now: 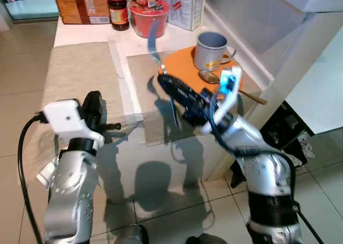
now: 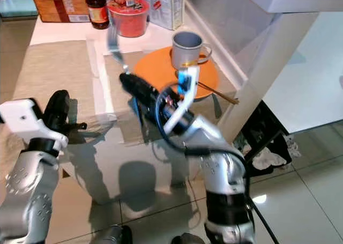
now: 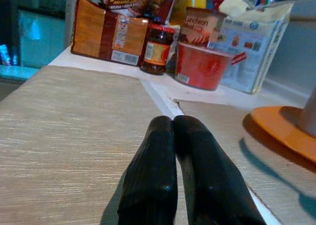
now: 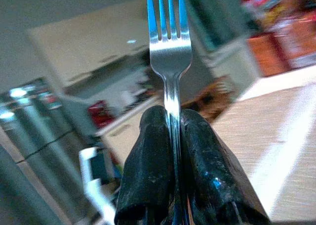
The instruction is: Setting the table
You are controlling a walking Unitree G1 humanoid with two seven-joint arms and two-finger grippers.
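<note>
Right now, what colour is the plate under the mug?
Orange plate, clearest in the left eye view.

Both arms raised (fingers (image 3: 163, 185) together).

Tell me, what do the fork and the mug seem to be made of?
The fork, shut in the right end effector, looks like polished steel: it is silver and reflects light. The mug looks like grey glazed ceramic, though enamelled metal is possible.

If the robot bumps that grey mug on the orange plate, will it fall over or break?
The grey mug looks squat and wide-based, so a light bump would probably slide it, not tip it. It stands on the smooth orange plate, so it may skid easily. It looks like ceramic or enamel; a fall off the table could chip it.
</note>
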